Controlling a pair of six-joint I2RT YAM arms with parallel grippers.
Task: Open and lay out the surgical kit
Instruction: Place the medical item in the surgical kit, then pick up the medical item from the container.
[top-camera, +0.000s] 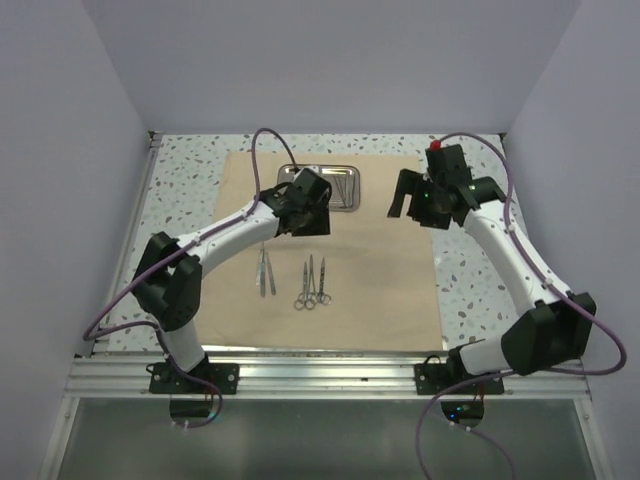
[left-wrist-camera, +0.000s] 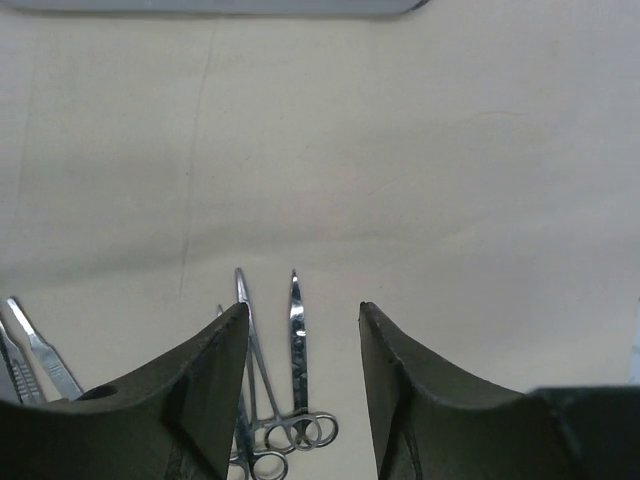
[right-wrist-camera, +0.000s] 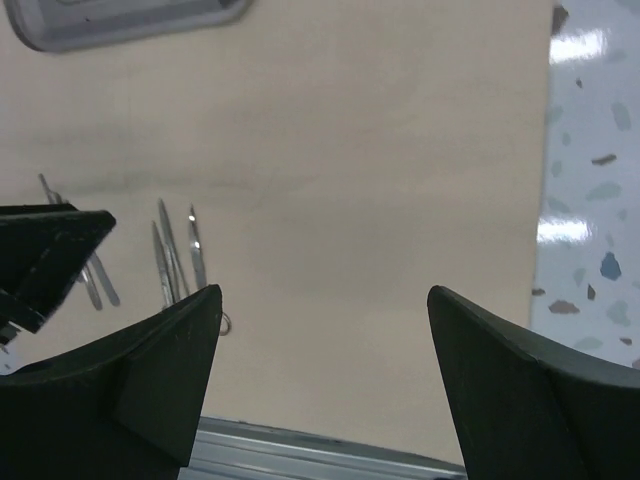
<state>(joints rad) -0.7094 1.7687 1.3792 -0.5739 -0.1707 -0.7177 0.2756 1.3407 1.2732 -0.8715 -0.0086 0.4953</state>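
We take the tan cloth wrap (top-camera: 385, 290) as our landmark; it lies unfolded and flat on the speckled worktop (top-camera: 190, 190), and we judge it soft enough to bunch or drag if an end effector presses and slides on it. On the wrap's near-left part lie the laid-out pieces: three flat-handled pieces (top-camera: 265, 272) to the left, and just beside them the ring-handled instruments (top-camera: 311, 283), rings toward the wrap's near edge and tips toward its far edge; all are slim, silver and bright. We judge them light, stiff and slippery; lying flush on the cloth, they leave little to get under, so the best hold looks to be a pinch from above across the shank near the pivot, or at the rings. Farther in, above the wrap's middle-left, the left end effector (left-wrist-camera: 304, 310) hangs with fingers apart and nothing between them; over the wrap's far-right part the right end effector (right-wrist-camera: 325, 290) is likewise spread wide and empty. At the wrap's far edge, left of centre, sits the small steel tray (top-camera: 357, 190), rectangular and shiny with a raised rim; thin shapes seem to lie in it, too small for us to name; we judge it light and rigid, best pinched by the rim, and apt to skid.
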